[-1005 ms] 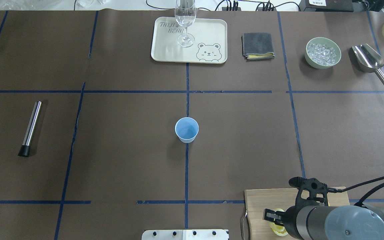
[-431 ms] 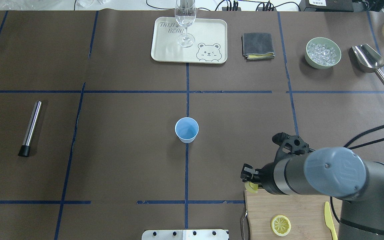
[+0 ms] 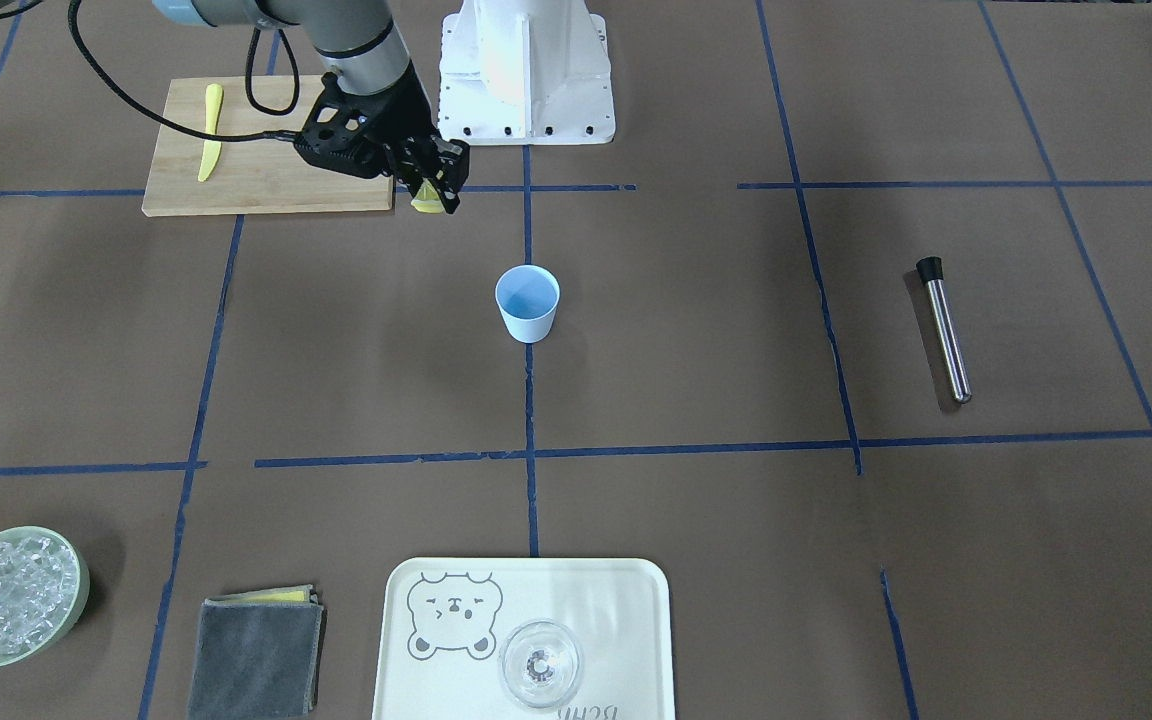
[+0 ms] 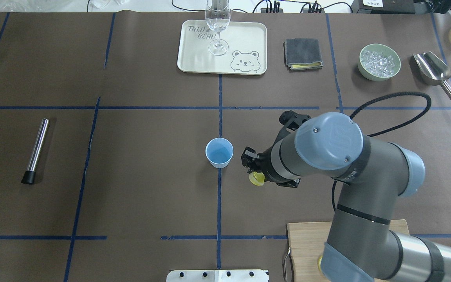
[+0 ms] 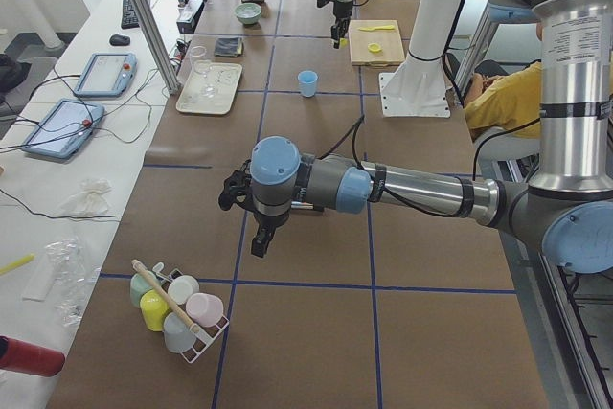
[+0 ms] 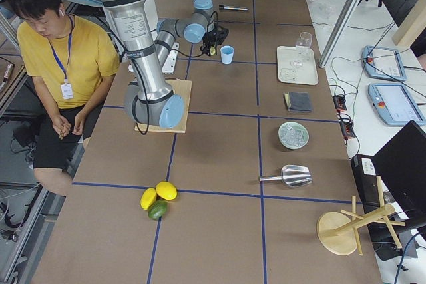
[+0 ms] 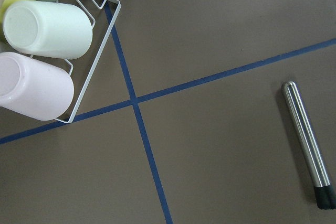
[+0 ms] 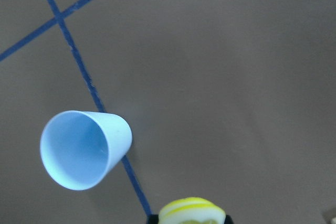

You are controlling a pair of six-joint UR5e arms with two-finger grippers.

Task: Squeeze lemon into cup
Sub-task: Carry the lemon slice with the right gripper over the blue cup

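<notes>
The light-blue cup (image 4: pixel 219 152) stands upright at the table's middle; it also shows in the front view (image 3: pixel 527 303) and the right wrist view (image 8: pixel 84 148). My right gripper (image 4: pixel 253 171) is shut on a yellow lemon slice (image 4: pixel 256 179) and holds it above the table just right of the cup, apart from it. The slice shows in the front view (image 3: pixel 426 205) and at the bottom edge of the right wrist view (image 8: pixel 191 211). A second slice (image 5: pixel 374 47) lies on the wooden board. My left gripper (image 5: pixel 261 238) shows only in the exterior left view, so I cannot tell whether it is open or shut.
The wooden cutting board (image 4: pixel 307 239) with a yellow knife (image 3: pixel 208 130) lies near the robot's base. At the far side are a tray (image 4: pixel 194 58) with a stemmed glass, a grey cloth (image 4: pixel 303 53), a green ice bowl (image 4: pixel 379 62) and a scoop (image 4: pixel 435 72). A steel tube (image 4: pixel 37 149) lies left.
My right arm has lifted off the cutting board with a lemon slice and carried it forward and left to beside the cup. The other slice stayed on the board.
</notes>
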